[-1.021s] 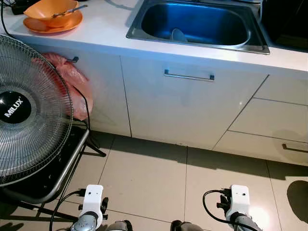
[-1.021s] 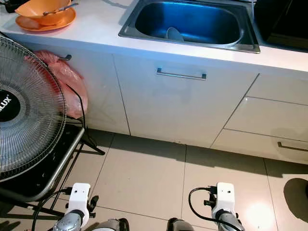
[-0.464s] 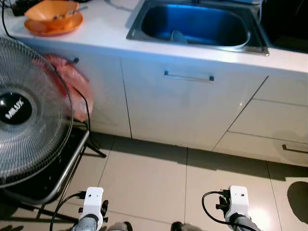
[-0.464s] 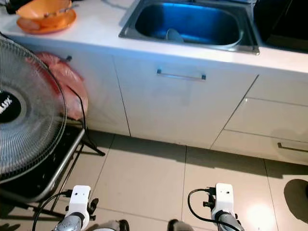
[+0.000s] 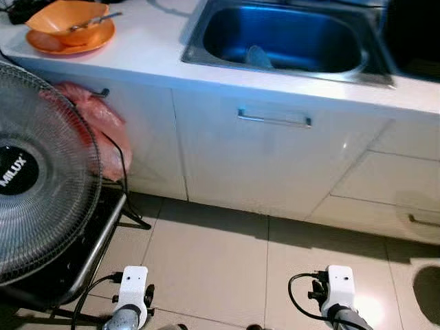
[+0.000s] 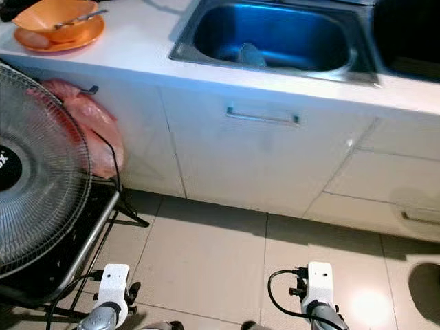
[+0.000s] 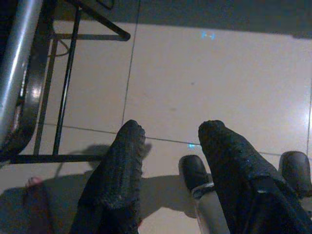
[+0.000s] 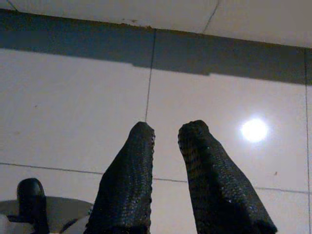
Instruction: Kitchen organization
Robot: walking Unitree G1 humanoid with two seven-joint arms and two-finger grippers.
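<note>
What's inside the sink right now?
In the steel sink one pale rounded dish leans against the near wall of the basin. The rest of the visible bottom looks bare; the near wall hides the strip just behind it.

fan (image 5: 31, 179) on black stand, left | pink bag (image 5: 103, 127) hanging on cabinet | tiled floor (image 5: 220, 261)

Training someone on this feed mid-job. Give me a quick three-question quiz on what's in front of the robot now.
1. True or false: the orange bowl sits inside the sink.
2. What hangs on the cabinet beside the fan? A) towel B) pink bag C) apron
3. Fill in: the left pincer and right pincer both point at the ____.

Key: 1 false, it is on the counter; 2 B, the pink bag; 3 floor.
</note>
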